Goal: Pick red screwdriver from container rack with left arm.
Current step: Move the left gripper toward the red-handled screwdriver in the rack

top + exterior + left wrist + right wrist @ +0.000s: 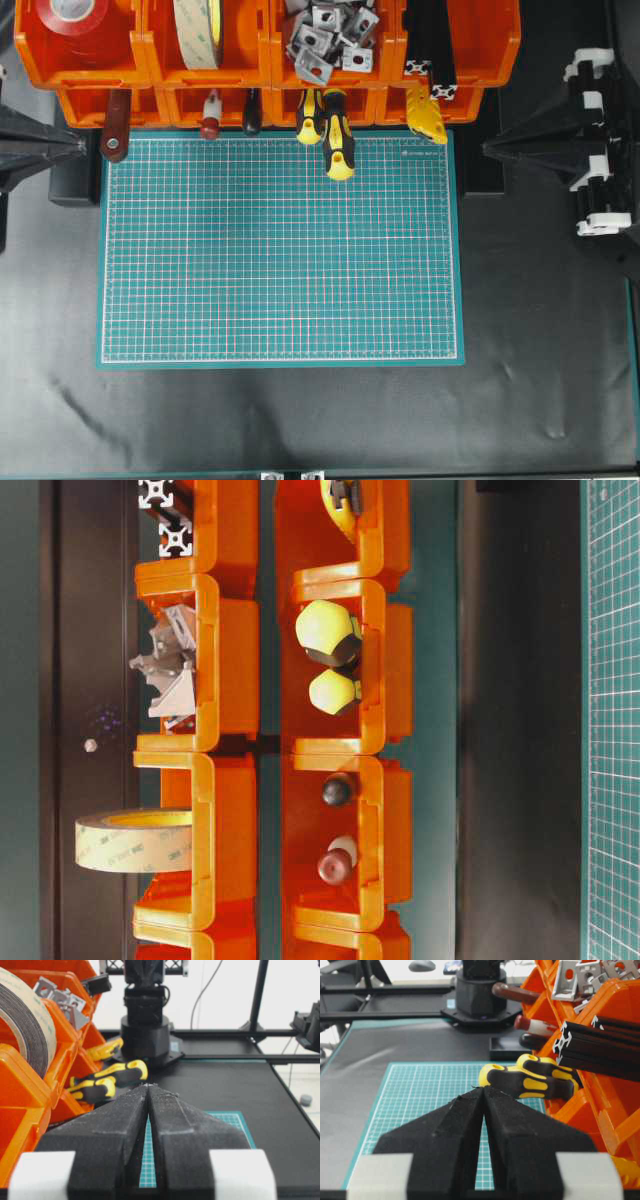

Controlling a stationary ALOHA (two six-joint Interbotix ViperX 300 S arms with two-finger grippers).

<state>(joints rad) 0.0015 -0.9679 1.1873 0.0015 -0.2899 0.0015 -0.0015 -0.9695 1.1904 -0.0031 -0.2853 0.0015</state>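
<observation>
The red screwdriver (pixel 210 116), with a red handle, a white band and a rounded red end, sticks out of a lower bin of the orange container rack (pixel 140 72) at the back. It also shows in the table-level view (pixel 336 863) and the right wrist view (pixel 532 1025). It is hidden in the left wrist view. My left gripper (pixel 80 147) is shut and empty at the mat's far left corner, left of the screwdriver; in its wrist view (pixel 148 1085) the jaws meet at the tips. My right gripper (pixel 487 148) is shut and empty at the far right (pixel 482 1088).
A maroon-handled tool (pixel 115 126) lies between my left gripper and the red screwdriver. A black handle (pixel 251 112) and two yellow-and-black screwdrivers (pixel 337 135) stick out to its right. A tape roll (pixel 198 32) and metal brackets (pixel 330 35) fill upper bins. A green cutting mat (pixel 280 250) covers part of the table.
</observation>
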